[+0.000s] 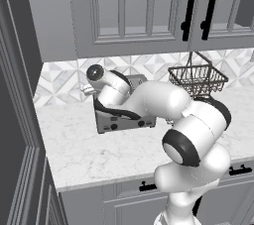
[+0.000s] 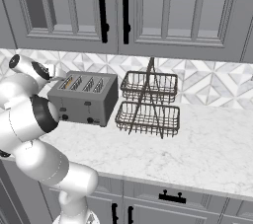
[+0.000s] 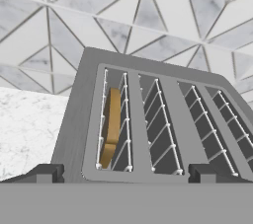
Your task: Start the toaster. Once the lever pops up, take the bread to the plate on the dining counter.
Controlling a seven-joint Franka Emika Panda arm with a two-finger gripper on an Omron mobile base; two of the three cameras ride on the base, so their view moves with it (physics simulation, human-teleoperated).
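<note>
End effector (image 3: 123,173) poised above the boxy grey metal four-slot toaster (image 2: 85,98), tips spread wide with nothing between them.

In the hand view the golden-tan bread slice with its darker crust (image 3: 111,129) stands on edge in the leftmost slot, at centre left of the frame. In the right base view the toaster sits at centre left on the white marble-look surface (image 2: 207,149), just left of a two-tier dark wire basket stand (image 2: 148,104); grey cabinet doors with black handles (image 2: 102,8) fill the top. No readable writing or labels show.
</note>
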